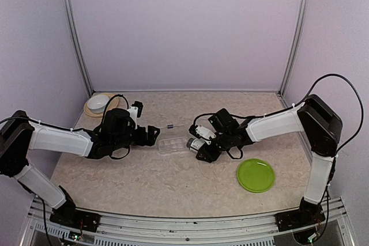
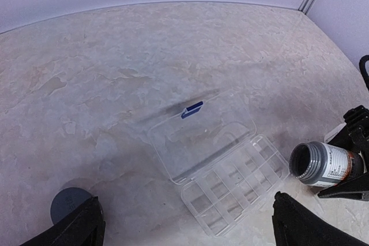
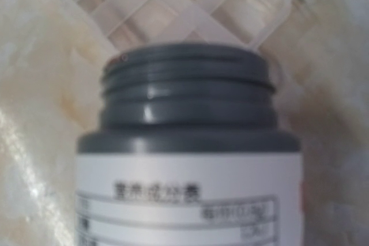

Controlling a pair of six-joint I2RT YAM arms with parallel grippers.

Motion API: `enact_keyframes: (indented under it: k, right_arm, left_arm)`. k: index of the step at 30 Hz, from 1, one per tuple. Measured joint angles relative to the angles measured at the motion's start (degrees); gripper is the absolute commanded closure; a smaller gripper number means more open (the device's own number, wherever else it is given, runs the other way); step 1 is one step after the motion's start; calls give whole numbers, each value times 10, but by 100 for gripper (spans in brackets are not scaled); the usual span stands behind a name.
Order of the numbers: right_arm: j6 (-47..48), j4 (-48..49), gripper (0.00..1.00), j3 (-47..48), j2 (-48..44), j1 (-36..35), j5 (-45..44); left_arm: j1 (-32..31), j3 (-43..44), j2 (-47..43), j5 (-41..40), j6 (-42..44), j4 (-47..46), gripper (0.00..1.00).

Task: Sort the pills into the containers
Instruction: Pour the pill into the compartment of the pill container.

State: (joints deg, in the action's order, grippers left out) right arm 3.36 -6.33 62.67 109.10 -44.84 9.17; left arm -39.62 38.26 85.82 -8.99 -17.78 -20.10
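1. While I am standing at the arms' end of the table (image 1: 144,188), a lime-green plate (image 1: 255,175) is lying nearest to me on the right, close beside the right arm.
2. Farther in, the right gripper (image 1: 203,148) is clenching a white-labelled bottle (image 1: 196,143) with a grey threaded neck. The bottle is uncapped and tipped onto its side, and its open mouth is facing the box, just beside the box's right end.
3. Between the two grippers, the clear compartment box (image 1: 173,144) is sitting flat near the middle of the table. Its lid (image 2: 202,136) is lying open on the far side, and a small dark blue latch (image 2: 192,109) is showing at the lid's outer edge.
4. The compartments are empty, with no pills lying in them.
5. Left of the box, the left gripper (image 1: 152,135) is hanging with its jaws spread wide, grasping nothing. Its black fingers (image 2: 78,227) are pointing toward the box but staying apart from it.
6. Just beside the left-hand finger, a round grey cap (image 2: 66,201) is resting on the table.
7. Farthest off, in the back left corner, a white bowl (image 1: 99,103) is sitting on a tan plate (image 1: 89,110).
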Motion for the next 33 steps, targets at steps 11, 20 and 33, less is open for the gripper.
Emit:
enact_keyframes:
  k: [11, 20, 33]
  right_arm:
    - [0, -19, 100, 17, 3, 0, 0]
    - [0, -53, 100, 47, 7, 0, -3]
    - [1, -106, 100, 76, 15, 0, -4]
  left_arm:
    - [0, 0, 0, 0, 0, 0, 1]
    - [0, 0, 0, 0, 0, 0, 1]
    - [0, 0, 0, 0, 0, 0, 1]
